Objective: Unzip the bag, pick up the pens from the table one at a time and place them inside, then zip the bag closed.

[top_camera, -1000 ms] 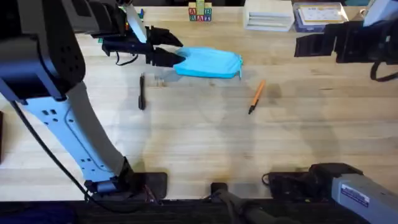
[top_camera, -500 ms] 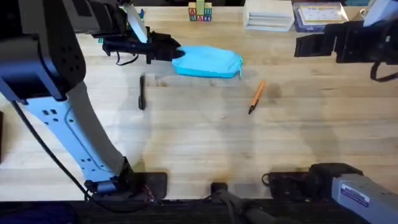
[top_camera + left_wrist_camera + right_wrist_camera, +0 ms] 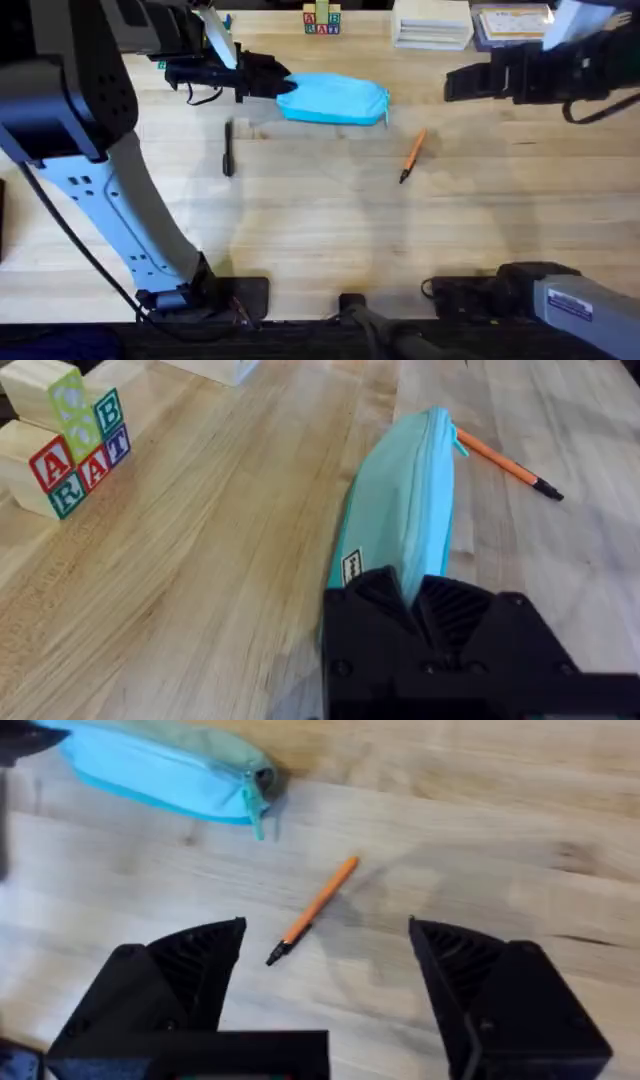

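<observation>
Left gripper (image 3: 278, 86) clamped on near end of bag (image 3: 335, 100), fingers (image 3: 470, 615) pinching the light blue fabric. Right gripper (image 3: 455, 84) spread wide, hovering above table (image 3: 320, 220), holding nothing. Nearest on the wood: black pen (image 3: 228, 147) at left, orange pen (image 3: 412, 155) at right, well apart. Bag farther back, zipper shut, pull at its right end. Lettered blocks (image 3: 322, 20) and clear boxes (image 3: 433, 24) along far edge.

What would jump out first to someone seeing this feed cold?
The light blue bag at the far middle of the table, its near end pinched by the left end effector. Next, the orange pen lying loose on the wood to the bag's right, with the open right end effector hovering above it, and the black pen to the left.
</observation>
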{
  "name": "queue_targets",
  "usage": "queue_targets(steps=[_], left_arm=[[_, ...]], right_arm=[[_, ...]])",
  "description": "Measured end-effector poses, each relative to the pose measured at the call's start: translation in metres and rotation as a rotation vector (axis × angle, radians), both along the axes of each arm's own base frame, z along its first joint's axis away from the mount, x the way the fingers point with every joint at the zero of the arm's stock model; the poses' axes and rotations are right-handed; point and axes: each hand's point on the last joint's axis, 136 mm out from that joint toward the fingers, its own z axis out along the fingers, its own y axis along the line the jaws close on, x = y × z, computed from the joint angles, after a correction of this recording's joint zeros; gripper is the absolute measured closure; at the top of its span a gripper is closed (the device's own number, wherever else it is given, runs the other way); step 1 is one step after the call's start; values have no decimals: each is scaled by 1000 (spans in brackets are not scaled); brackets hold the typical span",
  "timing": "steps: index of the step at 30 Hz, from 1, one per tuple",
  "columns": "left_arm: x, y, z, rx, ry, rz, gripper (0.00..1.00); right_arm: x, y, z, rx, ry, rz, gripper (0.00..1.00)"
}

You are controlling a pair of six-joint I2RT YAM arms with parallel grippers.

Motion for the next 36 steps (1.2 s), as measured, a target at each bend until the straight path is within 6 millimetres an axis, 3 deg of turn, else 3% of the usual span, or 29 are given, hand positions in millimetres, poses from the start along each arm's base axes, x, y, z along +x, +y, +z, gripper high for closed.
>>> queue_targets(steps=[15, 33, 36], left_arm=[[0, 0, 0, 0, 0, 0, 958], [0, 0, 0, 0, 0, 0, 958], [0, 0, 0, 0, 0, 0, 958]], right_arm=[[19, 35, -41, 151, 114, 187, 4], [47, 50, -62, 225, 94, 254, 5], [55, 52, -74, 239, 106, 261, 5]])
